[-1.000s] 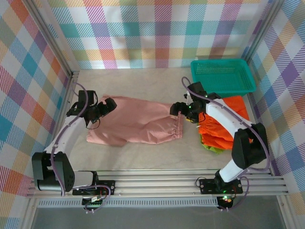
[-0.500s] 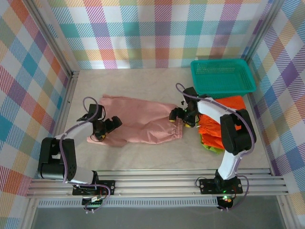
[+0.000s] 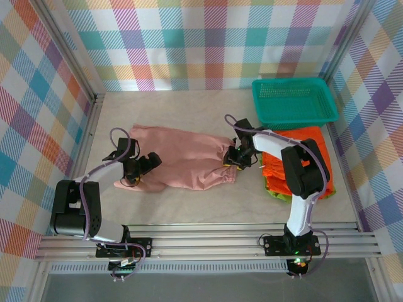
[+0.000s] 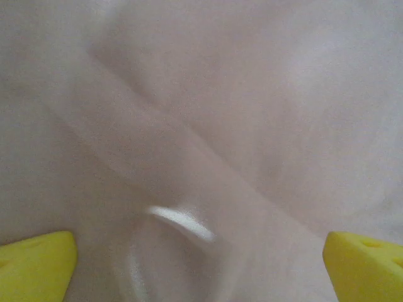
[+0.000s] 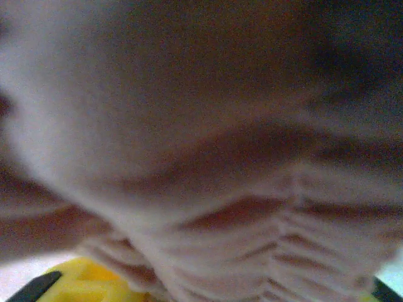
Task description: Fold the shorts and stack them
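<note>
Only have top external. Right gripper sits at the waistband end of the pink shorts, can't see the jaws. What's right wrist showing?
Observer: On right wrist, the gathered waistband of the pink shorts lies bunched right over one yellow finger of the right gripper. I can't tell if it's clamped.
Operator: And left?
Observer: On left wrist, the left gripper is open, its yellow fingertips far apart, with creased pink fabric between them.

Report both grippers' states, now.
Left gripper: open, over the pink shorts.
Right gripper: closing on their waistband.
</note>
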